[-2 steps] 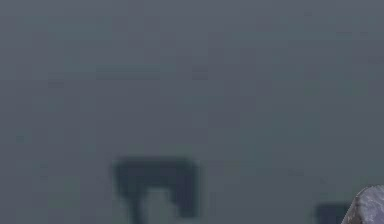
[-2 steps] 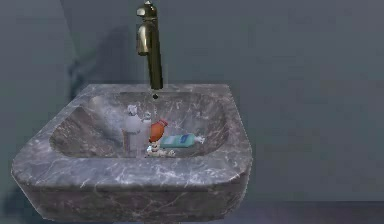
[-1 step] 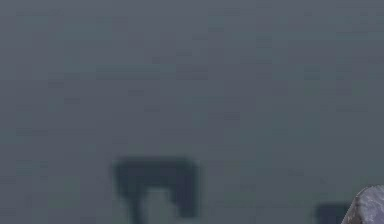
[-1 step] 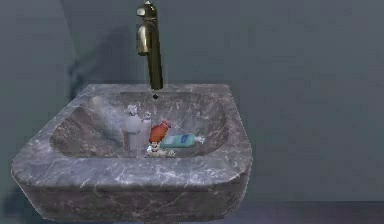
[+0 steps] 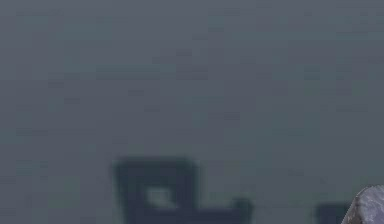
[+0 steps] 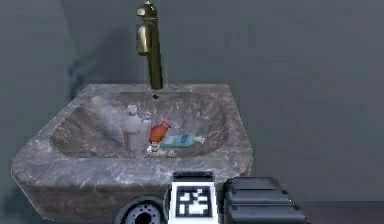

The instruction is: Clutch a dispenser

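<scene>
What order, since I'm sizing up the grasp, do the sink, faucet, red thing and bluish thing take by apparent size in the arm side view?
1. Sink, by far the largest.
2. Faucet.
3. Red thing and bluish thing in the basin: similar small blobs, too close to rank.

Mottled grey sink (image 6: 60,165) — brass tap (image 6: 152,50) upright at its back

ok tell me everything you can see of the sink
The sink is a chunky block of grey-brown mottled stone, with a thick rim and a rounded basin, set level against the grey wall. A tall brass tap rises from its back rim. In the basin lie a small reddish thing and a pale blue one.
</scene>
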